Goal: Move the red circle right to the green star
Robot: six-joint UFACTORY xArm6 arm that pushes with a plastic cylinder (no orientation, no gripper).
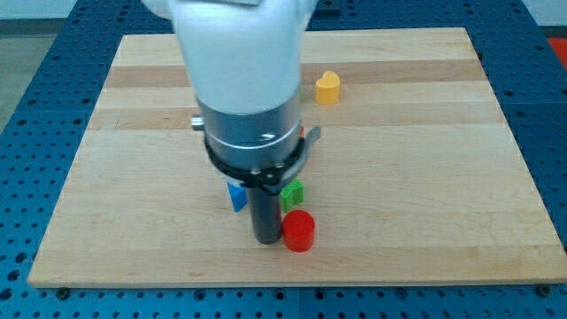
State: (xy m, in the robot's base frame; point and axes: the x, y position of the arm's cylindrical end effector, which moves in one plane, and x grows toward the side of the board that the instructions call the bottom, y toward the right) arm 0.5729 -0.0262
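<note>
Pale wooden board (425, 177) on a blue perforated table (35, 71); no containers on it. Glossy red cylinder block (299, 230) sits near the view's bottom centre, upright, round top showing. Dark rod's tip (267, 240) is just to its left, touching or nearly so; the rod grasps nothing. Green block (292, 192), shape partly hidden by the rod, lies just above the red one. Blue block (236, 196) peeks out left of the rod. Yellow heart-like block (328, 87) stands well apart near the view's top. White arm housing (241, 62) covers the middle.
</note>
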